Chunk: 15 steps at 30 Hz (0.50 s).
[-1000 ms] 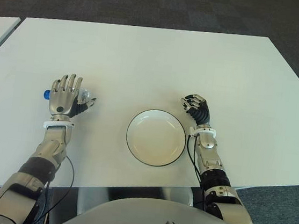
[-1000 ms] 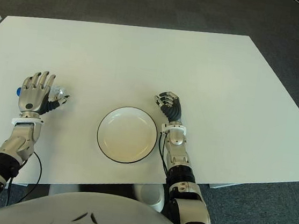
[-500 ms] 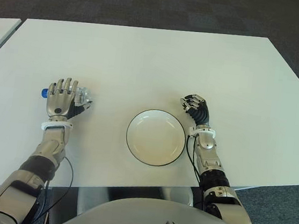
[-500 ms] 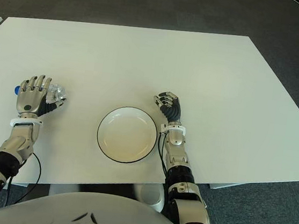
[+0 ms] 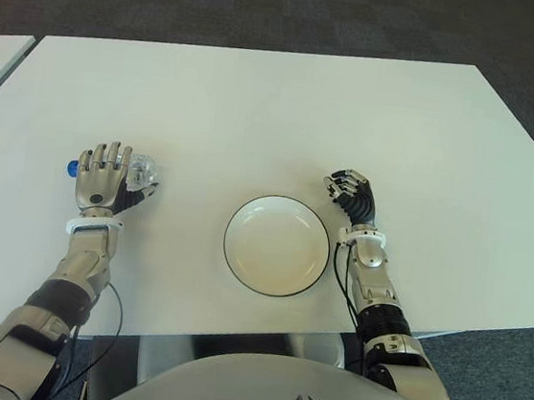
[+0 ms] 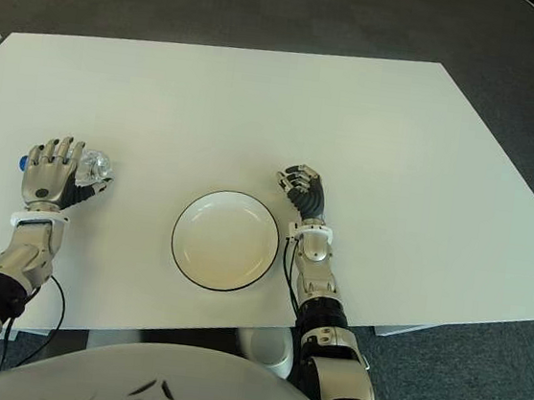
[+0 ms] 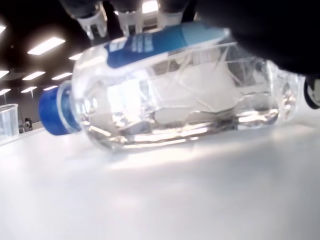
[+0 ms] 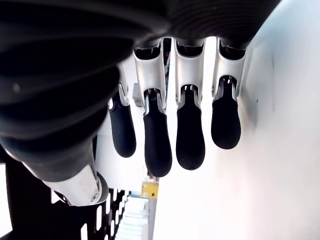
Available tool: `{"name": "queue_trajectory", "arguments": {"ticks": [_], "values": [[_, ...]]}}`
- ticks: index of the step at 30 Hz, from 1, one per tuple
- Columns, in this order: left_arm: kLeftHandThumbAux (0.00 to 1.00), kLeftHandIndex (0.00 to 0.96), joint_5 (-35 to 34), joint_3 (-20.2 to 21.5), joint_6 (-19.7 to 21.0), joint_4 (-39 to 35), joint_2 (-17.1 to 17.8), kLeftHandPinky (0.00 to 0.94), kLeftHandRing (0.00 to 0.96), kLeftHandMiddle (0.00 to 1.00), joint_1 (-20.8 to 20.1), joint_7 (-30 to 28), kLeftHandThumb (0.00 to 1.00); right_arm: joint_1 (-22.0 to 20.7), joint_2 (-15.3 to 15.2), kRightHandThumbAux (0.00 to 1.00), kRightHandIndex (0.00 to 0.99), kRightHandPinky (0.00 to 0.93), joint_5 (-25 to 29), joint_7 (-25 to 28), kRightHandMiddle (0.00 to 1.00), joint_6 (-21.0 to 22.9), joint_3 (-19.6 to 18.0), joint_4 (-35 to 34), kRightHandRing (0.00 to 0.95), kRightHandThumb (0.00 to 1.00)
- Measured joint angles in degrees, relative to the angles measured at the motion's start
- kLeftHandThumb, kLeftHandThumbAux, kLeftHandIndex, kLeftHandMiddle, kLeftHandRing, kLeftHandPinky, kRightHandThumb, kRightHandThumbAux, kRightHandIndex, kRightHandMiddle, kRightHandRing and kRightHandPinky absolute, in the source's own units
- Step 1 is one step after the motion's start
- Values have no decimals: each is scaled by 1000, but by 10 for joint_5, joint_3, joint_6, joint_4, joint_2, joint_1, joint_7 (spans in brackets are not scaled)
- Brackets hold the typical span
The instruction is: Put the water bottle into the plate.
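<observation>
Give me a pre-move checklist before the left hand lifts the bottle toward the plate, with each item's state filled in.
1. Left hand over the water bottle: ok.
2. Fingers fully closed around the bottle: not yet.
3. Bottle lying on its side on the table, blue cap on: ok.
4. Plate holds nothing: ok.
5. Table between bottle and plate bare: ok.
6. Right hand beside the plate's right edge, curled, holding nothing: ok.

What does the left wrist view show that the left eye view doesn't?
Only the left wrist view: the water bottle close up, lying on its side on the table, with its blue label and clear body, fingers over it. Only the left eye view: the plate, empty, and the right hand curled beside it on its right. Both: the bottle's blue cap and the left hand over the bottle.
</observation>
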Motion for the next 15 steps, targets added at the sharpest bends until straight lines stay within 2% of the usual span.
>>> {"name": "queue_trajectory", "arguments": {"ticks": [10,15], "values": [[180,0,-3,-3,19,0,14,0,0,0,-1,-33,624,0,0,729,433,642,0,0,601,6,-1,-3,621,706],[207,0,-7,-3,21,2,23,0,0,0,-3,-44,667,0,0,729,433,637,-1,-1,599,10,-1,-4,617,706]]}}
